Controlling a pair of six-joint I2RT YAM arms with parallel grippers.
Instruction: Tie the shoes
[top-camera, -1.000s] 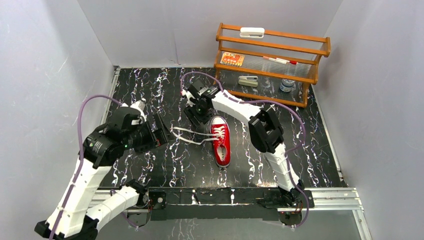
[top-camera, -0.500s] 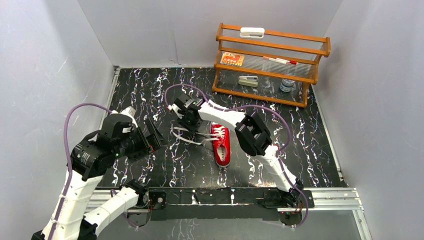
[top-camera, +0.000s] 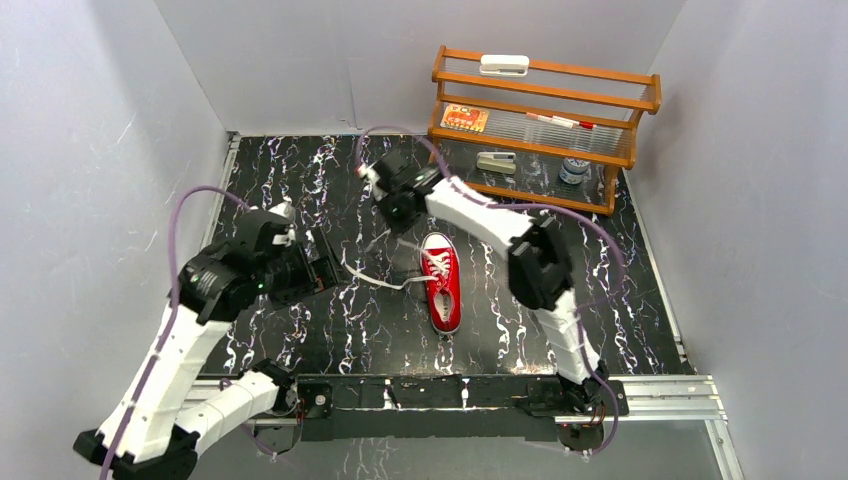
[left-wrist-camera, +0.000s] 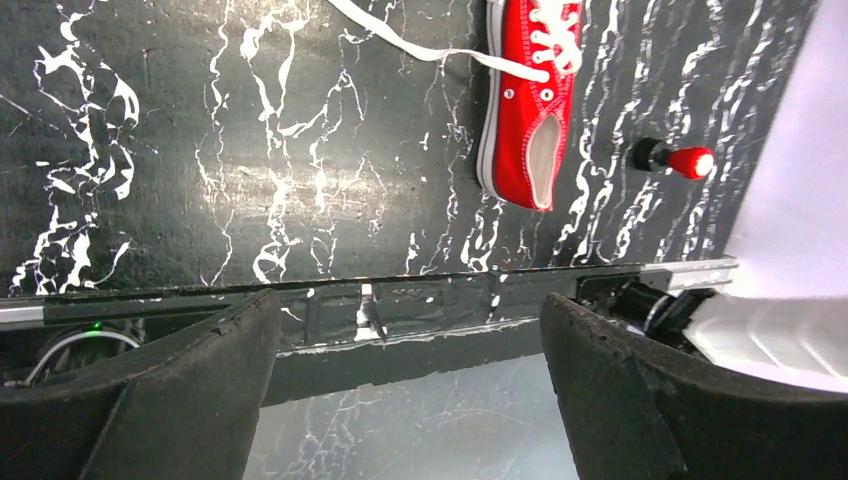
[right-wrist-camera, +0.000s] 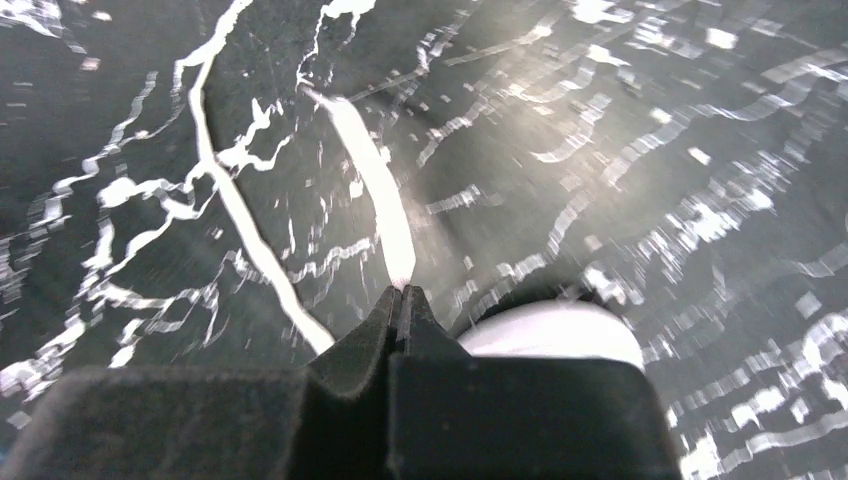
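Observation:
The red sneaker (top-camera: 443, 287) lies mid-table with its white toe cap farthest from the arm bases; the left wrist view also catches the sneaker (left-wrist-camera: 528, 110). My right gripper (top-camera: 394, 212) hovers behind and left of it, shut on the end of one white lace (right-wrist-camera: 378, 195), which rises off the table to the jaw tips of my right gripper (right-wrist-camera: 402, 291). The other lace (top-camera: 372, 279) trails left across the table toward my left gripper (top-camera: 325, 263). In its own wrist view my left gripper (left-wrist-camera: 410, 310) is open and empty, over the near rail.
A wooden rack (top-camera: 545, 150) with small items stands at the back right. A small red-and-black cylinder (left-wrist-camera: 668, 160) lies to the right of the sneaker. The metal rail (top-camera: 460, 392) runs along the near edge. Grey walls close in the table.
My right gripper closed on a lace end and drew it up and back from the shoe's left. The left arm swung out and back again, still open.

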